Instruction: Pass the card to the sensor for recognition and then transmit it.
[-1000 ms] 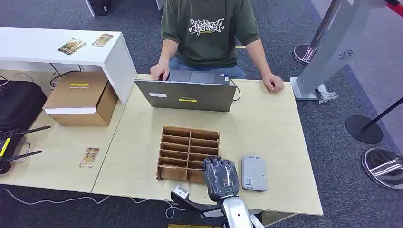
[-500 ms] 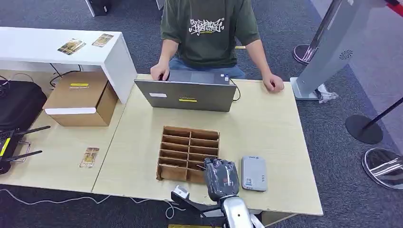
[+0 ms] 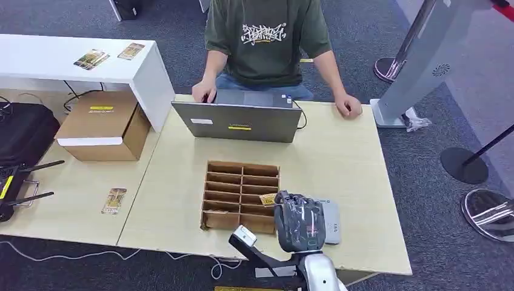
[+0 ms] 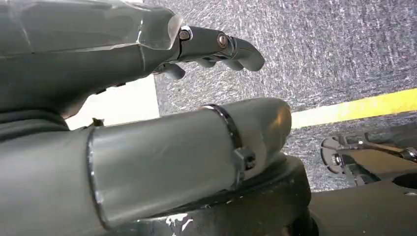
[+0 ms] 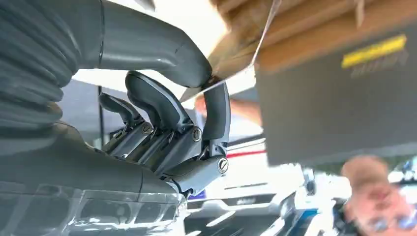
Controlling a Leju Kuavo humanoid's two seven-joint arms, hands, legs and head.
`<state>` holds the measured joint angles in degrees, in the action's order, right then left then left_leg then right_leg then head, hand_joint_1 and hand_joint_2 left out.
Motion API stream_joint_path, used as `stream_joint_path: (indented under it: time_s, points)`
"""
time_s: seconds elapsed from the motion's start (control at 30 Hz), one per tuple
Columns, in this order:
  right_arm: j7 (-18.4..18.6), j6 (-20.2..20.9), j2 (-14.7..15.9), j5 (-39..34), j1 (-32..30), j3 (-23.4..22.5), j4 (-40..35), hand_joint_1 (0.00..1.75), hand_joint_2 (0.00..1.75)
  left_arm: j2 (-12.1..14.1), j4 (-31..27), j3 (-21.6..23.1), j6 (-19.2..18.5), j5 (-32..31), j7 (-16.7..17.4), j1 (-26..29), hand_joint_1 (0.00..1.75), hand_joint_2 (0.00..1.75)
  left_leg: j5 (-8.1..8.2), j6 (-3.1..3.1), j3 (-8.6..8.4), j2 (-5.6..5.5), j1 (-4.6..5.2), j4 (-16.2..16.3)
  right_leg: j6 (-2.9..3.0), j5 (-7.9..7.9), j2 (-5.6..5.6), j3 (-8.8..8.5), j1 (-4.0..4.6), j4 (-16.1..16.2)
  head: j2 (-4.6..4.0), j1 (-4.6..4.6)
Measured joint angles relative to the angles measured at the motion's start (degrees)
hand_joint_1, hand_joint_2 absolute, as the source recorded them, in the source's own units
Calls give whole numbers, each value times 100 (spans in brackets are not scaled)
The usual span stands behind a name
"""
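The fingers of the right hand are clamped on the card, which is pinched between the thumb and one finger in the right wrist view. In the head view, the card projects from the hand's upper-left side, lower centre of the frame, above the right-hand column of the cardboard divider tray. The grey sensor lies on the table directly beneath and to the right of the hand, partly covered by it. Judged step: card lifted clear of the tray, transfer to the sensor in hand. The next move calls for bringing the card face over the sensor. The left hand hangs above carpet, fingers apart and holding nothing.
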<state>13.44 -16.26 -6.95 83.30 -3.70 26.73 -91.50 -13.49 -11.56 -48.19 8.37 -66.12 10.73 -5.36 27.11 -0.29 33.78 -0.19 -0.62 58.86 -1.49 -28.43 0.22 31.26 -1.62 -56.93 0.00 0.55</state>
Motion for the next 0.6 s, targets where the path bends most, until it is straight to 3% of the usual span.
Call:
stream_joint_path:
  time_s: [0.37,0.5,0.6]
  points:
    - [-61,-713,0,92,-486,-512,-903,175,175,26,0,0,-33,-96,-57,16,0,0,0,0,0,-1,0,0,0,0,-1,-1,0,0,0,0]
    - [-282,-1316,-7,-211,-617,-713,-1123,175,175,28,0,0,-35,-114,-79,31,0,0,0,0,0,-1,0,0,0,0,-1,0,0,0,0,0]
    - [-667,-2075,-53,-796,-684,-901,-1241,175,175,35,0,0,-52,-131,-79,36,0,0,0,0,0,-1,0,0,0,0,-1,-1,0,0,0,-2]
